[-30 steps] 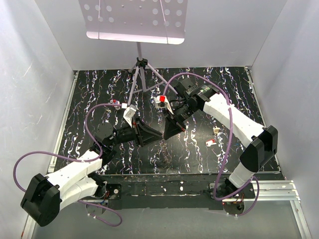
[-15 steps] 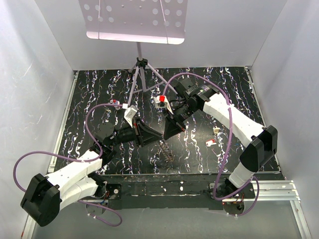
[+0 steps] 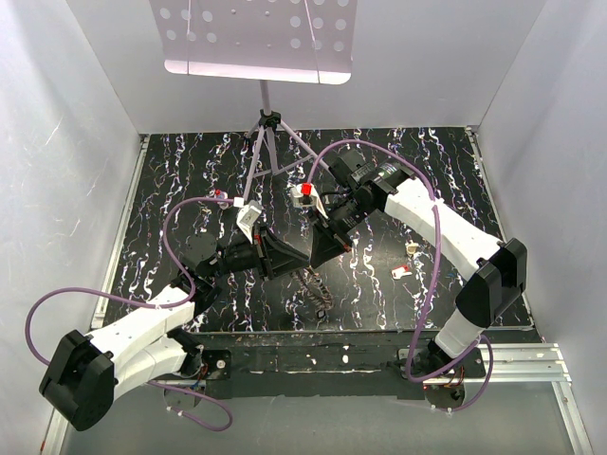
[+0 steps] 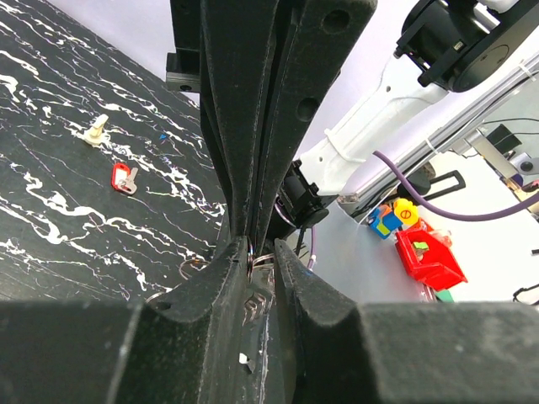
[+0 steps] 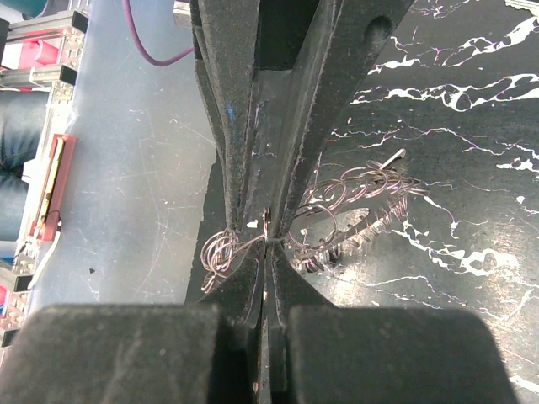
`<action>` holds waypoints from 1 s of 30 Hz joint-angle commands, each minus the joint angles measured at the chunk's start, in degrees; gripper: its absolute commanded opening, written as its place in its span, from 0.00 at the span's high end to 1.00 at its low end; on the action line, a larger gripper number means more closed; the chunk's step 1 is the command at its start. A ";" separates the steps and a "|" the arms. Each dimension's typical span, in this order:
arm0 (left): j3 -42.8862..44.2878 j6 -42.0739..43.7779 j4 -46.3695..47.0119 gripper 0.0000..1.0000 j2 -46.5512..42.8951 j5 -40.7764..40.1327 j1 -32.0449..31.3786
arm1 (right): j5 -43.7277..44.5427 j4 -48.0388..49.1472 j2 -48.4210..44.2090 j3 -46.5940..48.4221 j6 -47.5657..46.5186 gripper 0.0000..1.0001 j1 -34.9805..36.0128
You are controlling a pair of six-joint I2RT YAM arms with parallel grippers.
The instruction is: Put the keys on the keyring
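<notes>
The keyring [image 3: 313,286], a thin grey wire ring fringed with small metal loops, hangs between both grippers above the table's near middle. My right gripper [image 5: 268,240] is shut on its wire, and the fringed rim [image 5: 358,198] spreads to the right of the fingers. My left gripper [image 4: 257,252] meets it tip to tip, with its jaws narrowed onto the wire and the metal pieces [image 4: 254,305] between them. In the top view the two grippers [image 3: 303,254] touch noses. Two keys lie loose on the table to the right: a red one [image 3: 402,271] [image 4: 125,178] and a cream one [image 3: 412,248] [image 4: 95,129].
A music stand [image 3: 256,38] rises at the back centre, its tripod legs [image 3: 270,142] on the black marbled table [image 3: 190,171]. White walls close in three sides. A red bin [image 4: 429,257] sits off the table beyond the right arm.
My left jaws have narrowed onto the keyring. The hanging ring has swung and now shows more clearly below the fingertips. The right gripper has stayed still.
</notes>
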 commanded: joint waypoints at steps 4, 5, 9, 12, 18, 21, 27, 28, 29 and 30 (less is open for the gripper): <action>1.79 0.77 -0.16 0.82 0.22 0.99 0.11 | -1.65 0.63 0.40 2.63 0.23 0.99 0.32; 1.79 0.77 -0.25 0.82 0.30 0.99 0.20 | -1.65 0.72 0.40 2.63 0.23 0.99 0.32; 1.79 0.78 -0.60 0.82 0.65 1.16 0.11 | -1.65 0.63 0.31 2.63 0.23 0.99 0.41; 1.97 0.86 -0.60 0.82 0.74 1.16 0.11 | -1.74 0.63 0.31 2.55 0.23 0.99 0.41; 2.14 0.69 0.02 0.92 0.74 1.34 0.20 | -1.65 0.72 0.40 2.46 0.14 0.99 0.50; 2.06 0.60 0.28 1.00 0.83 1.60 0.20 | -1.65 0.72 0.49 2.46 0.14 0.99 0.58; 1.53 1.65 -0.68 1.00 -0.31 1.16 0.11 | -2.00 0.28 0.31 2.90 0.05 0.99 0.59; 1.53 2.44 -1.38 1.00 -0.49 0.99 0.11 | -2.18 0.10 0.22 2.90 -0.12 0.99 0.59; 1.53 3.40 -2.17 1.00 -1.10 0.90 0.11 | -2.44 -0.16 0.22 2.98 -0.47 0.99 0.50; 1.53 4.45 -2.96 1.00 -1.63 0.90 0.11 | -2.70 -0.51 0.14 3.16 -0.91 0.93 0.50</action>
